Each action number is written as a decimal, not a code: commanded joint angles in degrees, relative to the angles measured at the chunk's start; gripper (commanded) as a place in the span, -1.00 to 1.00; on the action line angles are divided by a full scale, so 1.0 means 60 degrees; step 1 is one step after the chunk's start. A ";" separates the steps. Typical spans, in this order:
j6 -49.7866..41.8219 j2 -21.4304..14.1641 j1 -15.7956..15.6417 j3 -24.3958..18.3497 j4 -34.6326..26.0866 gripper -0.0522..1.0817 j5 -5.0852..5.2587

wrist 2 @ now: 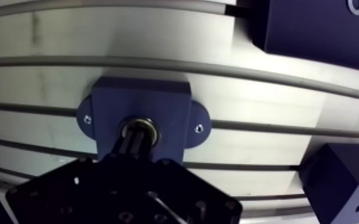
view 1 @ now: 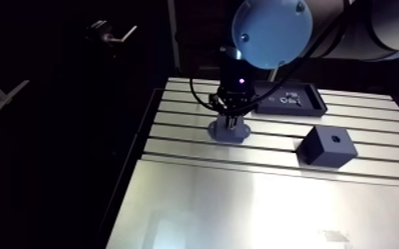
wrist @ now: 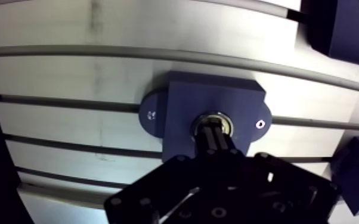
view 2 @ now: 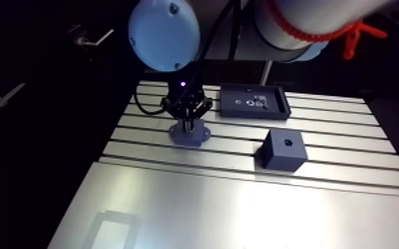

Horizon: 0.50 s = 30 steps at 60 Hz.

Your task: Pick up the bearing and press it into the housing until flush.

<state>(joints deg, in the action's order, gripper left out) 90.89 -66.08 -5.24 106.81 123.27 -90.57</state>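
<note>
the hand (wrist: 214,131), fingers pinched narrow, bears on the bearing (wrist: 229,125) in the housing (wrist: 182,101). a straight, even push should seat it flush.

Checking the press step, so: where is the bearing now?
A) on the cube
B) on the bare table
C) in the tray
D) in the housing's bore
D: the wrist view shows the bearing seated in the housing, with the shut fingers at its middle.
</note>
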 commanded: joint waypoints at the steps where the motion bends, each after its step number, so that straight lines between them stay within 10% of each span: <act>1: 0.0006 0.0006 0.0009 0.0003 0.0000 0.99 0.0000; 30: 0.0006 0.0065 0.0009 0.0003 0.0000 0.99 0.0000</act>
<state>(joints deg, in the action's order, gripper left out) 90.93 -65.98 -5.24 106.84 123.28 -90.57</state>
